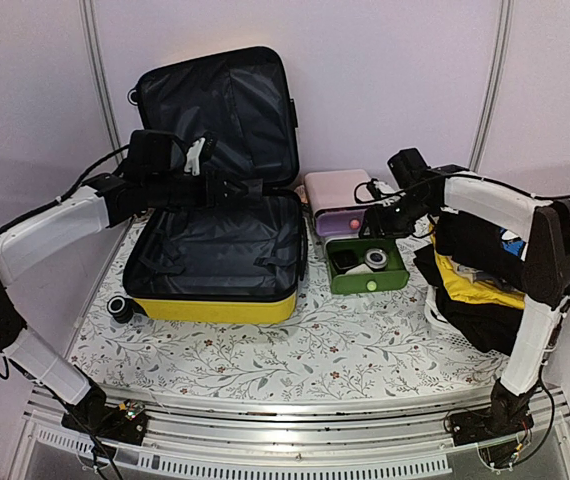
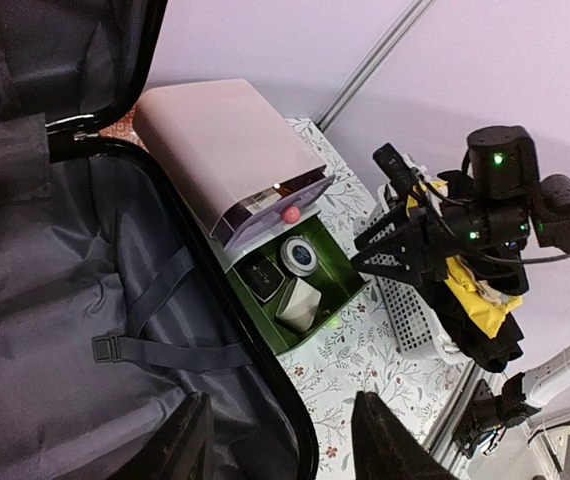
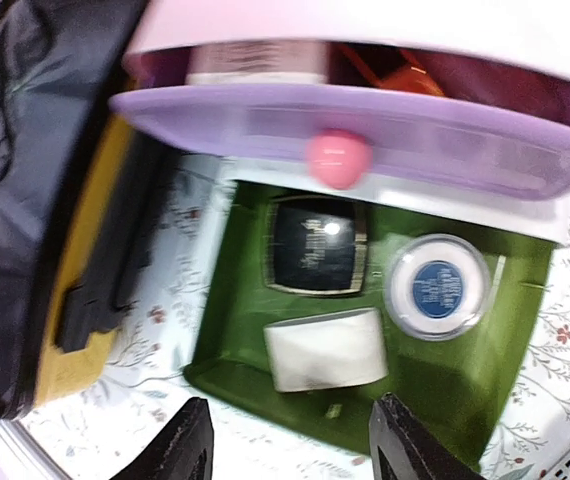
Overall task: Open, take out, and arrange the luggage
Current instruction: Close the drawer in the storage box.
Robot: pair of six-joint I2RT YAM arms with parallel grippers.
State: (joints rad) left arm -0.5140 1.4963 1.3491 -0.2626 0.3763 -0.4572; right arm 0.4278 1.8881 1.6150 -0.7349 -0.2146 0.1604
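Observation:
The luggage is a yellow hard-shell suitcase lying open on the table, its black-lined lid standing upright at the back. The black lining with its strap fills the base. My left gripper hovers over the hinge end near the suitcase's right rim. In the left wrist view it is open with nothing held. My right gripper hangs over the small drawer box beside the suitcase. The right wrist view shows it open and empty above the green drawer's front edge. The yellow shell shows at left there.
A pink drawer box stands right of the suitcase with a purple drawer ajar and a green drawer pulled out. The green drawer holds a black compact, a white jar and a white block. A white mesh basket of black and yellow clothes sits far right.

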